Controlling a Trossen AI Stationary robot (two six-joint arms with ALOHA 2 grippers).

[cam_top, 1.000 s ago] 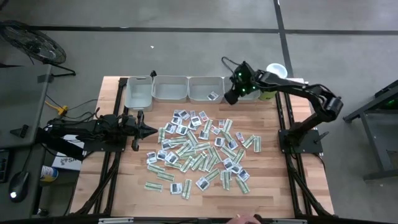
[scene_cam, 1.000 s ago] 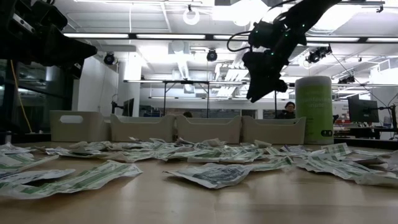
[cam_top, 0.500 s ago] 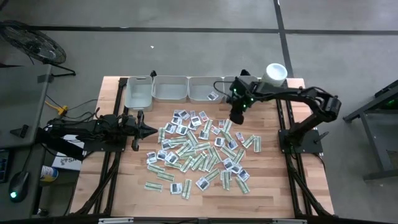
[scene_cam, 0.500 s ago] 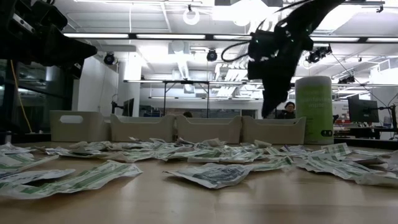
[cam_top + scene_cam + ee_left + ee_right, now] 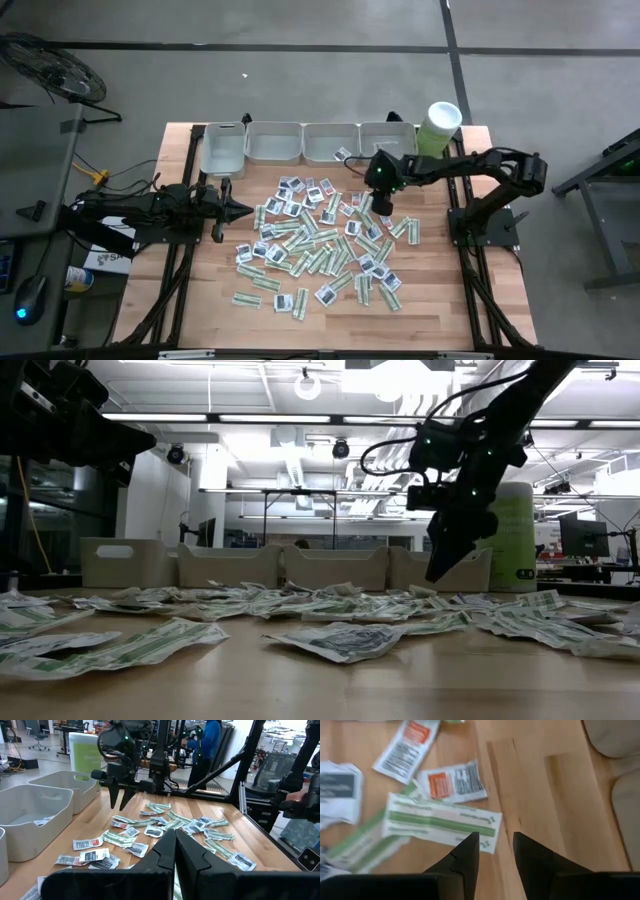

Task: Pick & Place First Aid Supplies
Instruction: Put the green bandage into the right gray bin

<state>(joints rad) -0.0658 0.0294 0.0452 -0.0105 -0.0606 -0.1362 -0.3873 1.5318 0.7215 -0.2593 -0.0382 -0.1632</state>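
Desk (image 5: 430, 300) first, wooden, strewn across its middle with first aid supplies (image 5: 320, 245) (narrow green-white strips, squarish white sachets). Grey trays (image 5: 300, 143) lined along the far edge, green tub (image 5: 438, 128) beside them. Right pincer (image 5: 383, 203) low above the heap's tray-side edge, fingers spread, gripping nothing. Left pincer (image 5: 246, 210) parked at the desk's left side, fingers pressed together, empty.

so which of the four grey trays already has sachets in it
The third grey tray counting from the left arm's side, next to the right gripper: it shows a sachet or two at its near corner, while the other three look bare.
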